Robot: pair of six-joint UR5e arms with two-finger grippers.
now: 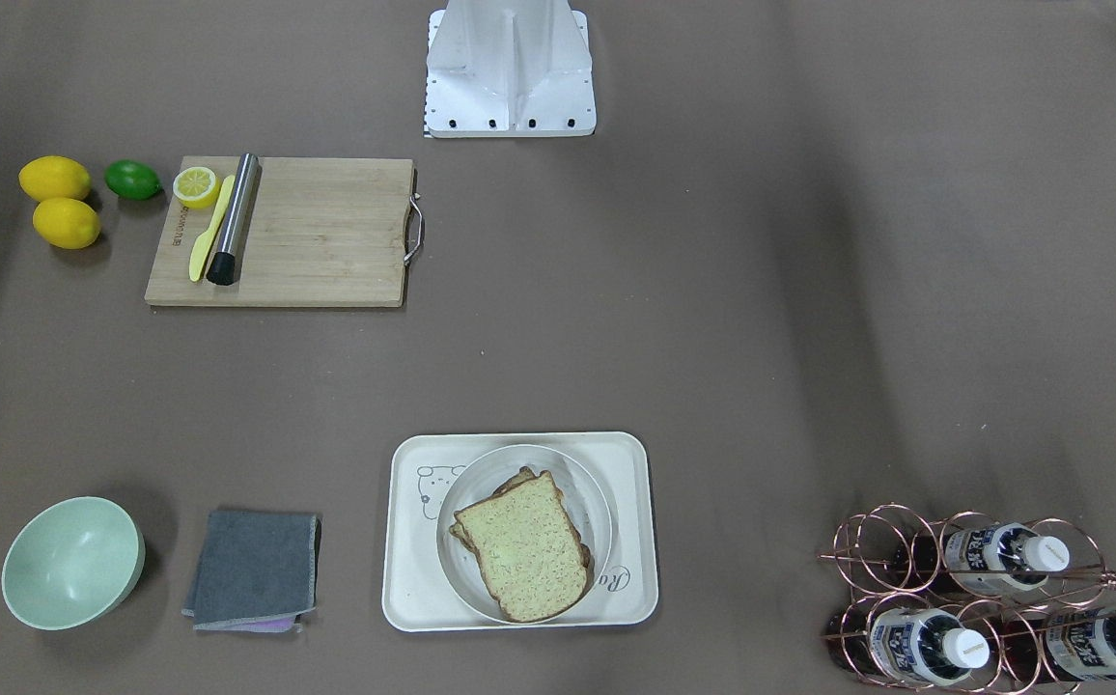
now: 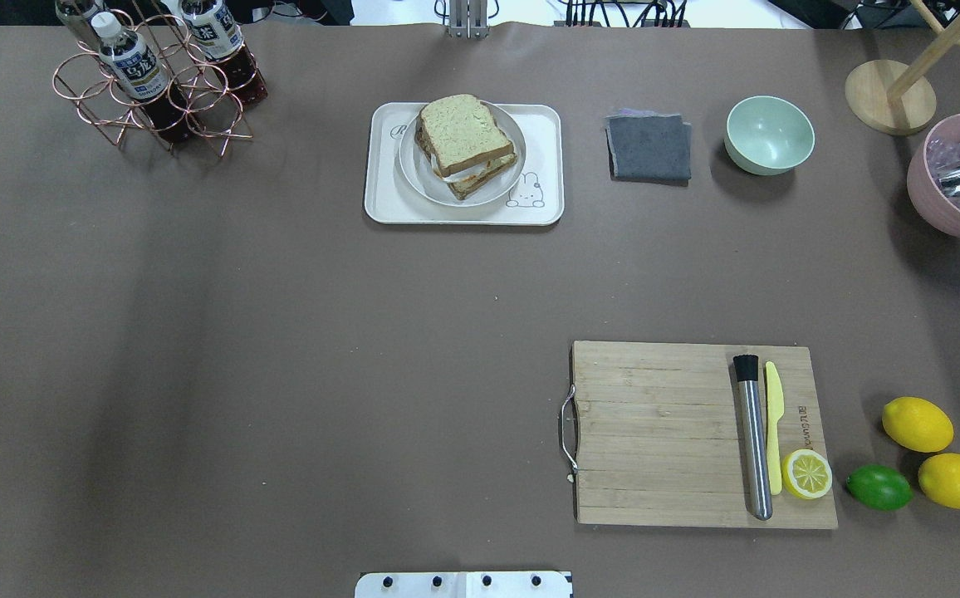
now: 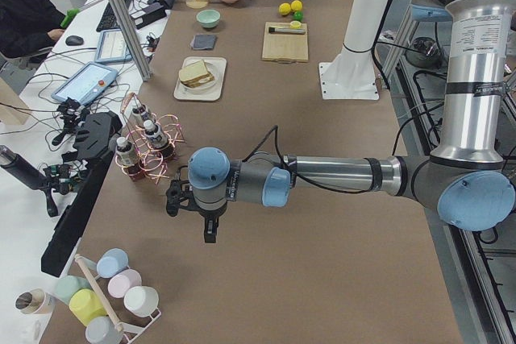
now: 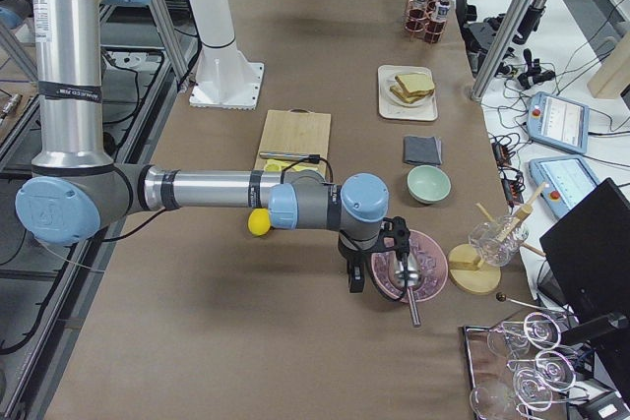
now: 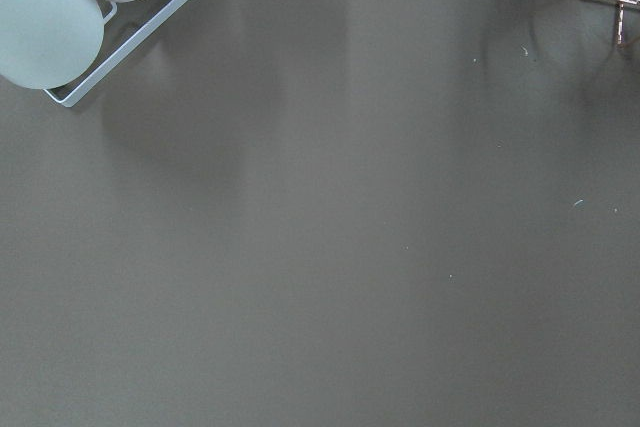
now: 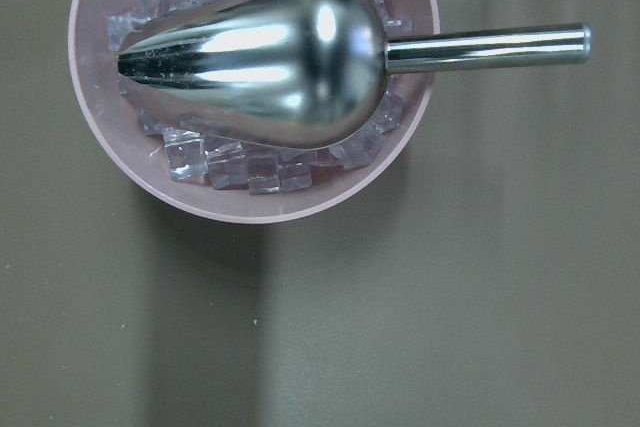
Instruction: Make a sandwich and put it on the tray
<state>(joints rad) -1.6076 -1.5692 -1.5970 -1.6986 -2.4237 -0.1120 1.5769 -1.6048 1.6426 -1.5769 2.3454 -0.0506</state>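
The sandwich [image 1: 524, 545] is stacked: two speckled tan bread slices with a strip of white egg between them, seen in the overhead view [image 2: 465, 137]. It lies on a round white plate [image 2: 413, 170] that stands on the cream tray [image 2: 384, 203], at the table's far middle [image 1: 413, 579]. Neither gripper shows in the overhead or front views. The left gripper [image 3: 208, 231] hangs over bare table beyond the bottle rack, far from the tray. The right gripper [image 4: 354, 282] hangs by a pink bowl at the other end. I cannot tell whether either is open or shut.
A wooden cutting board [image 2: 679, 432] holds a steel rod, a yellow knife and a lemon half. Lemons [image 2: 917, 423] and a lime [image 2: 879, 487] lie beside it. A green bowl [image 2: 769, 134], grey cloth [image 2: 648, 148], copper bottle rack [image 2: 156, 91] and pink ice bowl with scoop [image 6: 250, 77] stand around.
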